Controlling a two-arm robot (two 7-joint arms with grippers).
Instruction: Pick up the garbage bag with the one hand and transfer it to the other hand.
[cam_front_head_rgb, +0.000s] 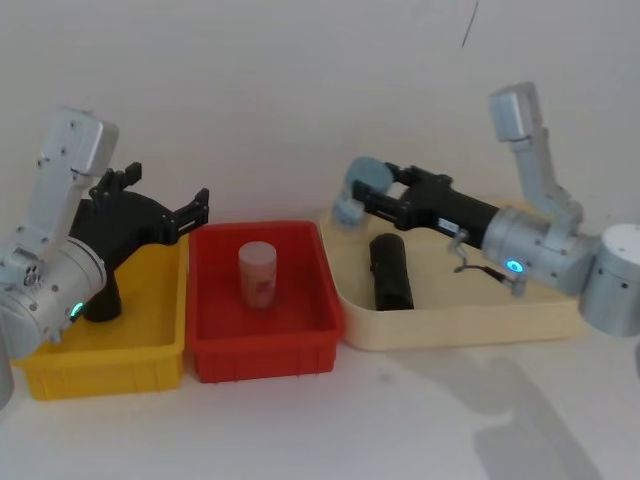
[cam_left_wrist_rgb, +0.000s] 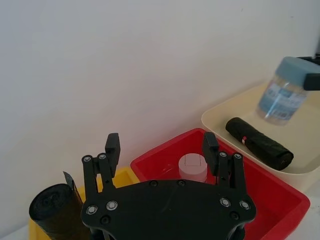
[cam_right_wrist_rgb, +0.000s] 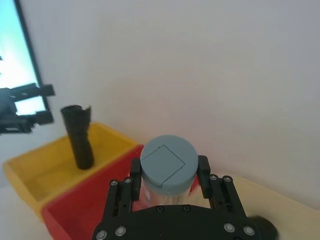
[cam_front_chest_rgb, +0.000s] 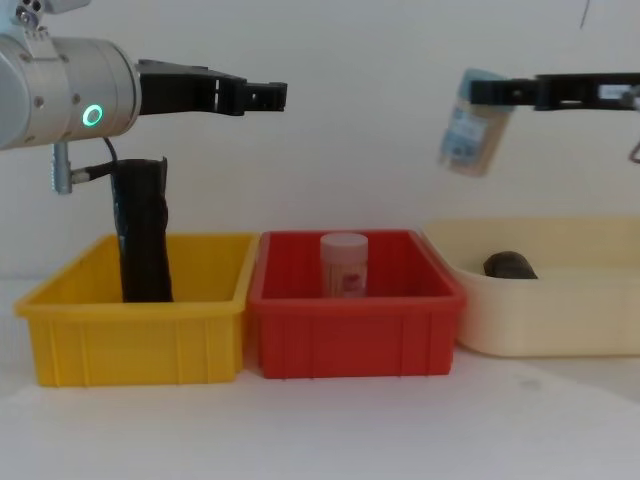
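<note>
Here the black crinkly plastic garbage bag roll with a red-and-white label band (cam_left_wrist_rgb: 259, 143) lies flat in the cream tray (cam_front_head_rgb: 460, 330). The right gripper (cam_front_head_rgb: 352, 205) pinches a blue-lidded clear jar (cam_front_chest_rgb: 472, 122) above the tray's left end. The left gripper (cam_front_chest_rgb: 262, 96), fingers spread and empty, hovers over the yellow bin (cam_front_chest_rgb: 130, 335), where another black roll (cam_front_chest_rgb: 142, 232) stands upright.
</note>
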